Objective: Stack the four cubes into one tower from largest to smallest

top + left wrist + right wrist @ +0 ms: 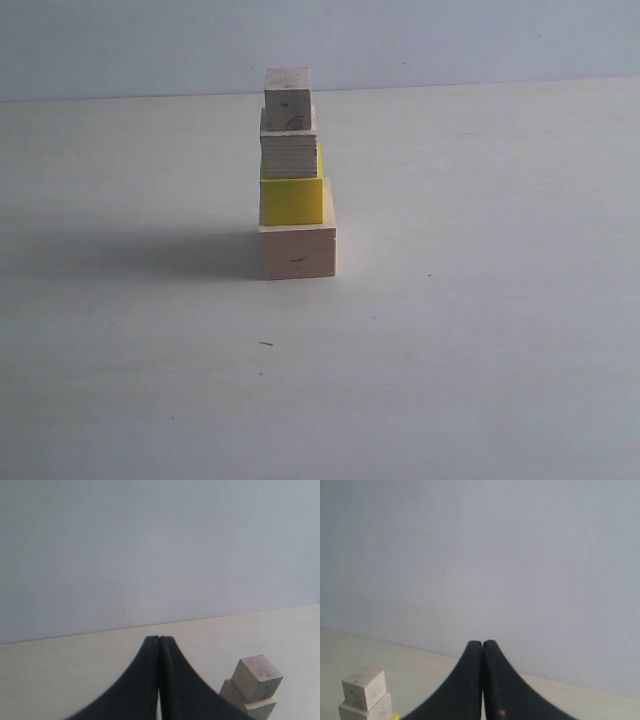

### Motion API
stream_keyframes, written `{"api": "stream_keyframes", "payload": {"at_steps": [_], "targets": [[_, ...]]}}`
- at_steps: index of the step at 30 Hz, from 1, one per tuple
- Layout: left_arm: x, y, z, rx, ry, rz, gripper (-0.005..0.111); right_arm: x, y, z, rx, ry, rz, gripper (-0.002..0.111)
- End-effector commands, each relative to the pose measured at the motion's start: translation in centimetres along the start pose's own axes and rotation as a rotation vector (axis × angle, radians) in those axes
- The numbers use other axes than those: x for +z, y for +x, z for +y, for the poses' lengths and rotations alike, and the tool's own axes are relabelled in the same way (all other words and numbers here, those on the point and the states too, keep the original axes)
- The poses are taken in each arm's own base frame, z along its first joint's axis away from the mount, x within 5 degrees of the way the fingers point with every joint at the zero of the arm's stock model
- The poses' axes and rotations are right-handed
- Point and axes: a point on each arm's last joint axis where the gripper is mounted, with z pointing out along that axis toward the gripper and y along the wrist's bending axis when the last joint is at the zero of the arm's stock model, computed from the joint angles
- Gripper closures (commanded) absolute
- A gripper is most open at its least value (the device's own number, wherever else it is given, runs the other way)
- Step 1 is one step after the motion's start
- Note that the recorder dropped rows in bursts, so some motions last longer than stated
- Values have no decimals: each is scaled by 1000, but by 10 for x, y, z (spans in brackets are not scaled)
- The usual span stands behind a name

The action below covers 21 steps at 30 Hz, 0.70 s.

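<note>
Grippers do not appear in the exterior view. It shows the tower (295, 180) standing complete on the table (480, 330), slightly left of centre. The largest cube (298, 252) forms the base, with the yellow cube (291, 200) on it, then the small wood cube (288, 150), and the smallest cube (288, 95) on top. The upper layers sit toward the base's left edge, not centred.

Left wrist view: the left gripper (159, 639) has its jaws pressed together and holds nothing. The top two cubes show beside it, clear of the tips.

Right wrist view: the right gripper (482, 642) is likewise closed and empty, with the tower top apart to its side.

Assessment: the blocks look like rigid, light, flat-faced wood, so any of them is best gripped by opposite side faces. The off-centre stack would likely topple if nudged.
</note>
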Motion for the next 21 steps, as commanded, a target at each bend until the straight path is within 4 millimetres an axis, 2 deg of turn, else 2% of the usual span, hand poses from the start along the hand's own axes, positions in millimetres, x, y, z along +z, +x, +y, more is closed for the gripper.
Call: {"api": "stream_keyframes", "payload": {"at_steps": [1, 7, 21], "targets": [[-7, 7, 0, -18, -12, -15, 107, -25, -2, -4, -74, 66, -110, 108], [-11, 4, 8, -18, -97, -90, 107, -39, -9, -6, -190, 113, -184, 108], [-12, 3, 8, -22, -101, -96, 107, -39, -7, -3, -197, 78, -158, 108]]}}
